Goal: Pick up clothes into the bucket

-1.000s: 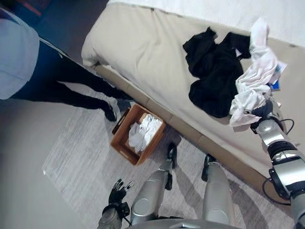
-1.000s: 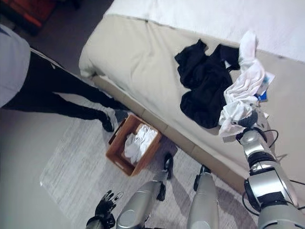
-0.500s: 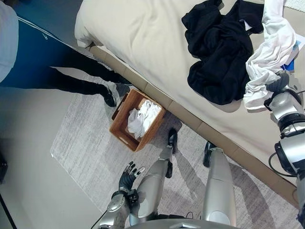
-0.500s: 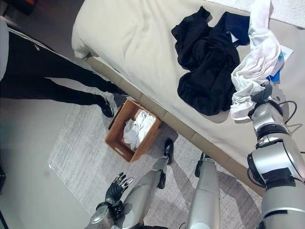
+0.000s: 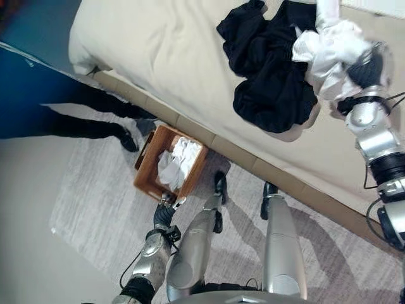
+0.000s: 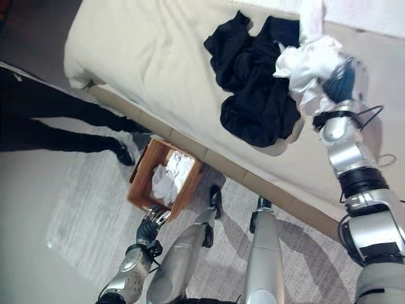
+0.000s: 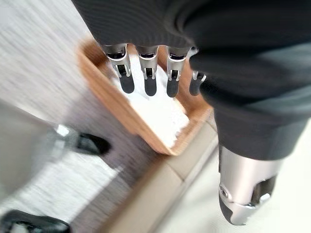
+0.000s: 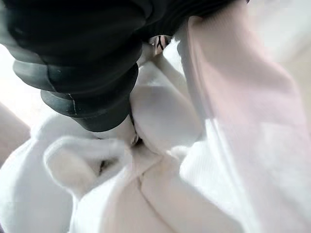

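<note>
At the far left of the head views a person's dark-trousered legs [image 5: 69, 120] stand on the pale grey woven rug [image 5: 95, 202] beside the bed. Just to their right, on the rug and close against the bed's side, sits the bucket, a brown rectangular wooden box [image 5: 147, 180] that already holds crumpled white cloth [image 5: 174, 166]. The left hand [image 5: 166, 214] hovers low at the near corner of that box; in its wrist view the silver dark-tipped fingers [image 7: 146, 80] hang straight and spread over the white cloth inside, touching nothing and holding nothing. Further right the wide bed with its beige cover [image 5: 158, 57] runs across the upper part of the scene, and on it lies a heap of black clothing [image 5: 269, 69], rumpled and spread toward the bed's near edge. At the heap's right side a bunched white garment [image 5: 326, 47] is lifted above the cover, partly overlapping the black heap, with a strip of it trailing toward the far side of the bed. The right hand [image 6: 340, 83] is pressed into this white bundle from the right, its dark ribbed cover showing against the folds; in its wrist view the cloth wraps round the hand and the fingers, which are curled on the garment.
</note>
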You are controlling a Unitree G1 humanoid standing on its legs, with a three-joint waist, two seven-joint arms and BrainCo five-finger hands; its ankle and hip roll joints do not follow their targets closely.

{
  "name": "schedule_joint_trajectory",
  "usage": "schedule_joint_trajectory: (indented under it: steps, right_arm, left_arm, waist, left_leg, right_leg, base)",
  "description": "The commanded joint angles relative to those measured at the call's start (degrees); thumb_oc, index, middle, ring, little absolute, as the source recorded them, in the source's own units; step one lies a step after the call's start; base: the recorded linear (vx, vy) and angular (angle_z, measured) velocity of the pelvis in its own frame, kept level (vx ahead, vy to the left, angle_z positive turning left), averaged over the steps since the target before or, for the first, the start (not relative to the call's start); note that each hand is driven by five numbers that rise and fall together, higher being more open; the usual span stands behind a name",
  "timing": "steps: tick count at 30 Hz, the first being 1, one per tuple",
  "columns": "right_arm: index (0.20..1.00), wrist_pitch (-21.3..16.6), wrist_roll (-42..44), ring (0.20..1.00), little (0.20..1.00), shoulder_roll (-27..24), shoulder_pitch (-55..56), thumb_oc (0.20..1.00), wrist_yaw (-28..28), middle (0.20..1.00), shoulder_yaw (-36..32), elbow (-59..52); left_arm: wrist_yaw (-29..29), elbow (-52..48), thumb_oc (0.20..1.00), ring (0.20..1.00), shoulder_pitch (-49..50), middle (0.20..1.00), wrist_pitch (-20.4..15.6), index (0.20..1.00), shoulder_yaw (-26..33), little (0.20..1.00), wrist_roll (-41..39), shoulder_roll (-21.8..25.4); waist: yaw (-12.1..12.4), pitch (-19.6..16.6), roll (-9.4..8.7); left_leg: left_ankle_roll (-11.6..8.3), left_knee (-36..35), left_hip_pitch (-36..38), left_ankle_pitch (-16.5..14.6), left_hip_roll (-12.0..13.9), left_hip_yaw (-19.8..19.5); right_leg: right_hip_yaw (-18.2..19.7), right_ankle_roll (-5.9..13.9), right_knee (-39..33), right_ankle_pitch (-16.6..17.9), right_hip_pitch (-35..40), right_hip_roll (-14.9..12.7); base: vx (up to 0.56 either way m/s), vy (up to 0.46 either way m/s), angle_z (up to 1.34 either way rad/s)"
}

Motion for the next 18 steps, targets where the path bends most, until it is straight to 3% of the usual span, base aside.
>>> schedule_joint_trajectory:
  steps: [1, 6, 8, 10, 18]
  right_arm:
    - [0.200, -4.8, -0.9, 0.200, 0.200, -4.1, -7.6, 0.200, -4.9, 0.200, -2.1, -5.6]
    - [0.200, -4.6, -1.3, 0.200, 0.200, -6.2, -8.5, 0.200, -3.1, 0.200, -2.1, -9.9]
    - [0.200, -4.6, -1.2, 0.200, 0.200, -6.2, -8.5, 0.200, -2.3, 0.200, -1.8, -9.8]
    - [0.200, -4.6, -0.2, 0.200, 0.200, -7.3, -8.4, 0.200, 0.3, 0.200, -0.4, -10.1]
    - [0.200, -5.7, 2.3, 0.200, 0.200, -8.4, -5.1, 0.200, 5.7, 0.200, -0.4, -13.6]
  left_arm:
    - [1.1, -7.5, 1.000, 1.000, 0.9, 1.000, -4.6, 1.000, 2.4, 1.000, 1.0, 5.7]
    - [2.2, -19.1, 1.000, 1.000, -3.8, 1.000, -6.2, 1.000, 5.0, 1.000, 3.7, 11.3]
    - [2.4, -20.5, 1.000, 1.000, -5.1, 1.000, -6.3, 1.000, 5.3, 1.000, 3.6, 11.9]
    - [2.1, -24.5, 1.000, 1.000, -10.0, 1.000, -6.6, 1.000, 4.9, 1.000, 4.8, 15.0]
    - [1.0, -26.3, 1.000, 1.000, -21.0, 1.000, -4.3, 1.000, 0.2, 1.000, 9.5, 20.1]
  waist:
    - [-0.4, -0.4, -4.70]
    - [-0.7, -5.5, -8.03]
    - [-0.8, -6.6, -8.50]
    - [-1.4, -10.0, -9.83]
    - [-2.9, -17.5, -10.88]
  left_leg:
    - [1.48, 9.0, 3.9, -11.1, -1.8, 0.4]
    - [2.11, 6.3, 9.6, -12.1, -1.1, 2.5]
    - [2.12, 5.8, 10.7, -12.3, -1.1, 2.7]
    - [2.18, 3.8, 14.3, -12.5, -0.9, 3.2]
    - [1.85, -2.0, 21.7, -11.7, 0.1, 3.1]
  right_leg:
    - [3.4, 4.44, -11.2, 8.8, 6.6, -0.8]
    - [5.0, 5.90, -18.0, 11.4, 12.8, 0.2]
    - [5.2, 6.09, -19.0, 11.7, 14.0, 0.3]
    - [5.2, 6.57, -21.9, 12.1, 17.7, 0.5]
    - [3.6, 7.08, -24.8, 11.4, 24.7, 0.8]
  base:
    - [0.02, 0.087, -0.29]
    - [0.09, 0.074, -0.36]
    - [0.10, 0.042, -0.28]
    - [0.14, 0.032, -0.24]
    - [0.09, 0.017, -0.05]
